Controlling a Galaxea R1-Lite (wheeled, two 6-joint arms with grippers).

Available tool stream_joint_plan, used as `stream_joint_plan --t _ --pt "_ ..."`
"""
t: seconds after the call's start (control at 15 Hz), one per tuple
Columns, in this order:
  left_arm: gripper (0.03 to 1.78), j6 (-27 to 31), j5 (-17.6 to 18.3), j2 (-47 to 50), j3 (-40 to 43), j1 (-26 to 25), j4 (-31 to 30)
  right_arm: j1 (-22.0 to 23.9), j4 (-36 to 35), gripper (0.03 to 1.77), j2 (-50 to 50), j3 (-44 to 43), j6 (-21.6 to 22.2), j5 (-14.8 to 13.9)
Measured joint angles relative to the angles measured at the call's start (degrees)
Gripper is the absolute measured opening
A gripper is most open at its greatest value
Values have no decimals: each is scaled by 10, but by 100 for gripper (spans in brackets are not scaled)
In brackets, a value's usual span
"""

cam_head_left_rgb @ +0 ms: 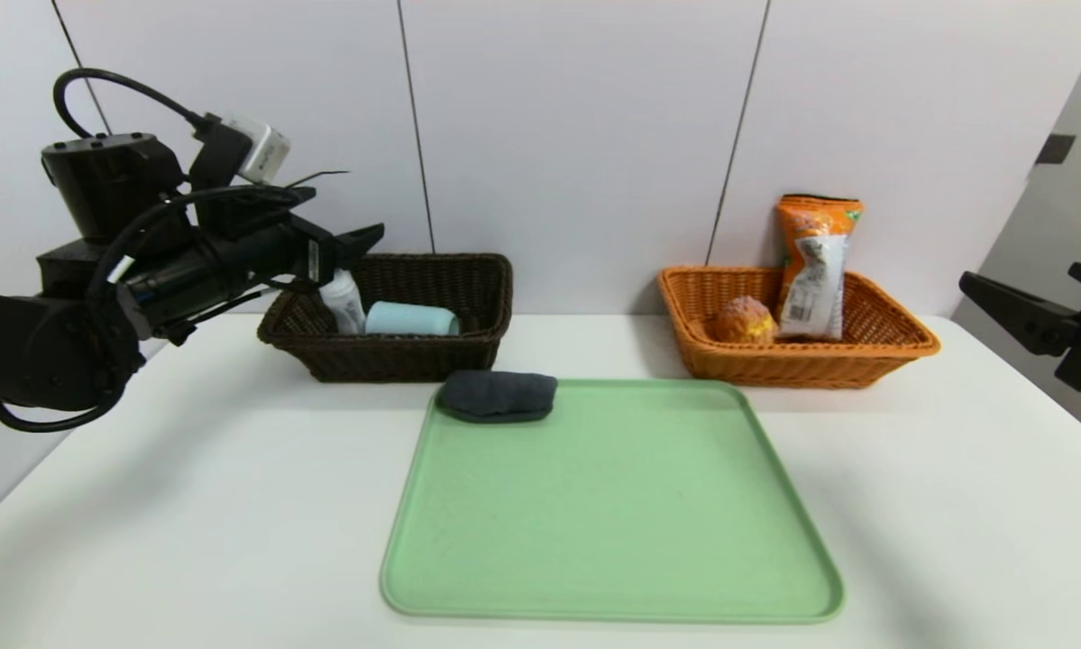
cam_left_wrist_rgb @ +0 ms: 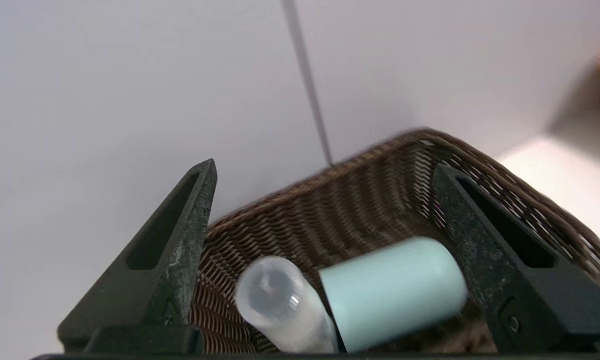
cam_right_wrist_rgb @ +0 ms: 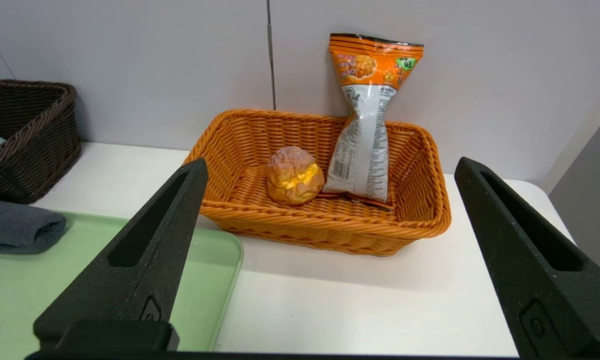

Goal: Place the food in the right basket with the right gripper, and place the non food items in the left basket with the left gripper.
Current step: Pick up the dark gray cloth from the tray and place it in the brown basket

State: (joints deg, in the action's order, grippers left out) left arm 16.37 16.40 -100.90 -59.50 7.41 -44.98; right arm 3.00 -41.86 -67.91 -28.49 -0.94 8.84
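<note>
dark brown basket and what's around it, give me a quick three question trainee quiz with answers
1. Which two things lie in the dark brown basket?
2. True or false: the rolled dark grey cloth is in that basket.
3. Fill in: the left gripper is above the basket with its jaws ____.

Key:
1. The bottle with the clear cap and the teal-blue cup.
2. False; it lies on the green tray.
3. open

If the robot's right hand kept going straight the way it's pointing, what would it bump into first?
Probably the orange-tan basket or the snack packet standing in it: both show between the open fingers of the right gripper. Depth is unclear, so I can't say which.
</note>
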Motion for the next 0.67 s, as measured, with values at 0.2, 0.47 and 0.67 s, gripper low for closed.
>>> stream_joint_plan --t 0.2,0.47,0.67 --pt "159 97 70 70 -17 33 165 0 1 170 2 3 0 0" --pt "164 248 90 129 -93 98 443 0 2 170 8 4 0 2" --pt "166 359 74 118 -198 138 645 -1 2 170 17 15 0 4"
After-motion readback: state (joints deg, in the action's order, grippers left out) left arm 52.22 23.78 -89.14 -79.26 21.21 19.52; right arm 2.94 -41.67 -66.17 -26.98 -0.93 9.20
